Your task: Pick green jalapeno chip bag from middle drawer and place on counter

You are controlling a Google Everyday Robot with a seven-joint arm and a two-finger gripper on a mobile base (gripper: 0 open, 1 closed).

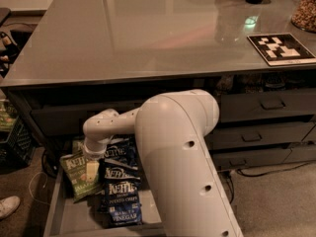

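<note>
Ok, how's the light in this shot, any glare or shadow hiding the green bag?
Camera view: the counter is glossy, with a greenish glare spot and pale reflections toward its far side; the middle drawer below lies in dim shadow, but the green jalapeno chip bag is visible, with the gripper right over it.

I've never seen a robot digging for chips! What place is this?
Probably a break-room kitchen used as a robot test space: a long grey counter over drawers, an open drawer of chip bags, a checkered marker. The gripper hangs at the green bag.
</note>
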